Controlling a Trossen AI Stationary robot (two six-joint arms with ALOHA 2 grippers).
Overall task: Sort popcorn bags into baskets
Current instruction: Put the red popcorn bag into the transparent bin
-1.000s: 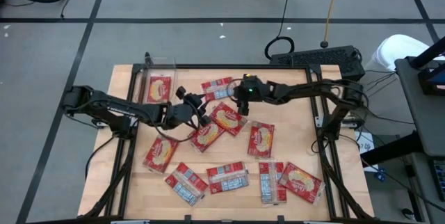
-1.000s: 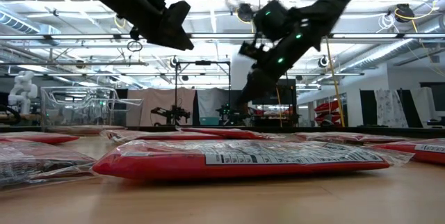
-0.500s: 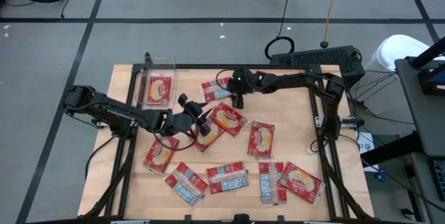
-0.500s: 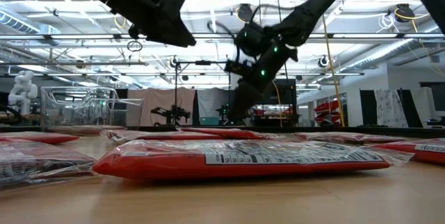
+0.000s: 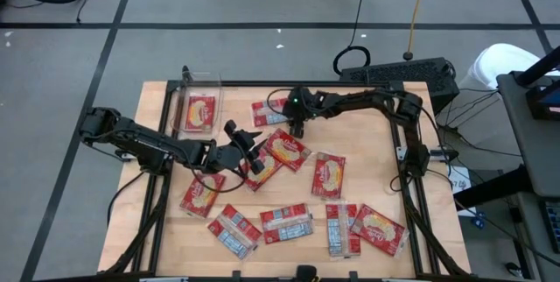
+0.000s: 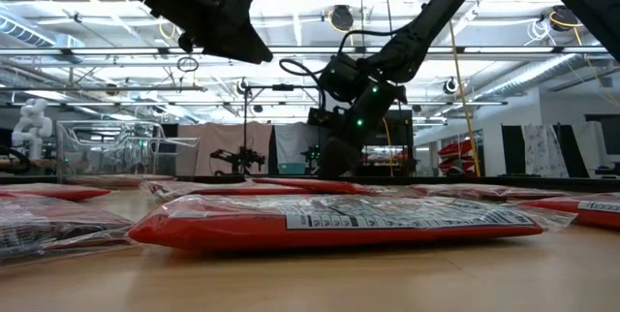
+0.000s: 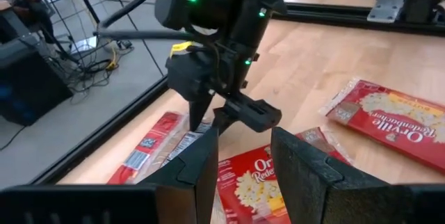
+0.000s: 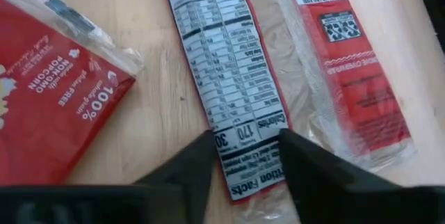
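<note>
Near the table's [image 5: 153,98] far edge, right hand [image 5: 296,128] straddles a label-up packet [image 5: 273,112], fingers parted.

Overhead, table-level and two wrist cameras share the table [image 5: 166,229].

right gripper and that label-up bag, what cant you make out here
- Right wrist view: the right gripper straddles the label-up popcorn bag; contact cannot be told, since the tips are blurred.
- High view: the arm covers that grip.
- Low view: the near bag hides the table behind it.
- Basket: one bag shows inside; any beneath is hidden.
</note>
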